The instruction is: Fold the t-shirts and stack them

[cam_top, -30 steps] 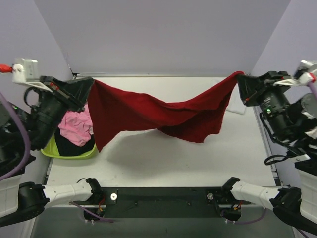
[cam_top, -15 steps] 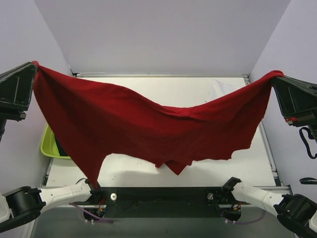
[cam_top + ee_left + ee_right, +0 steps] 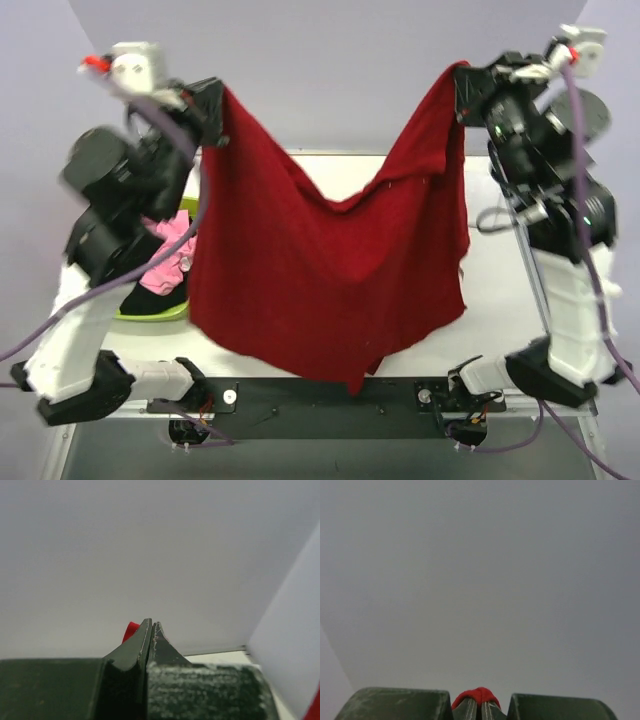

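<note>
1. The red shirt (image 3: 320, 270) hangs spread above the desk (image 3: 500, 290), its long axis running left to right and sagging in the middle.
2. The left jaws pinch its top left corner and the right jaws its top right corner, at level height.
3. Laying it flat likely needs both arms equally, since neither is nearer.

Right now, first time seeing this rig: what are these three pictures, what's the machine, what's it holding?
Two robot arms stand at the near edge of a table, each with a two-finger gripper. The wide picture looks down from above and behind them; the other two come from cameras on the wrists. The left gripper and right gripper are each shut on one end of a red t-shirt, which hangs spread between them above the table. At left, a green tub holds a pink shirt and a black shirt.
</note>
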You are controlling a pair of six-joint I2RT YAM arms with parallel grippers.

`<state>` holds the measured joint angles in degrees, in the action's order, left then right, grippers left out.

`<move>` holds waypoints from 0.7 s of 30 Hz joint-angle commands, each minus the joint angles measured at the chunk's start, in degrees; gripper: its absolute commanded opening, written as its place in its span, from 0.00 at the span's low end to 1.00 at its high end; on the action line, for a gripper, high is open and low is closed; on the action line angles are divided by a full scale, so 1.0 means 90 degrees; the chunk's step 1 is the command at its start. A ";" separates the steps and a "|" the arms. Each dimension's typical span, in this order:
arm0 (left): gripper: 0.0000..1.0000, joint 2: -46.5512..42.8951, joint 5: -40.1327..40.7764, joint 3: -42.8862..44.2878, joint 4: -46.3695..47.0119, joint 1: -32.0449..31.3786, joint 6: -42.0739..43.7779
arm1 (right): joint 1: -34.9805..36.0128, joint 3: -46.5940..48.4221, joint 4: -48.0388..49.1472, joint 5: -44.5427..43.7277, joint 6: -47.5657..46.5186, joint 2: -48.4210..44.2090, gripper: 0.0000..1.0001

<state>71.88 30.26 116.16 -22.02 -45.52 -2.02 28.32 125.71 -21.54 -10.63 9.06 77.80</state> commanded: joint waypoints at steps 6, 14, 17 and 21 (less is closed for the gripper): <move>0.00 0.2820 -0.2901 0.2577 -0.0121 0.3180 -0.2177 | -0.2627 0.2194 0.0536 0.2263 0.2262 0.2370 0.00; 0.00 0.4376 -0.5041 0.3713 0.1256 0.5008 -0.3488 | -0.3117 0.2029 0.2344 0.3232 0.2276 0.2110 0.00; 0.00 0.4251 -0.5237 0.3823 0.1284 0.5018 -0.3408 | -0.3078 0.1386 0.2851 0.3319 0.2079 0.1563 0.00; 0.00 0.3568 -0.5383 0.2663 0.1675 0.5018 -0.3457 | -0.3039 0.0617 0.2901 0.3720 0.2225 0.1162 0.00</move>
<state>112.79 -13.02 144.66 -16.99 0.64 -31.79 1.17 136.11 -7.25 17.87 28.93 96.12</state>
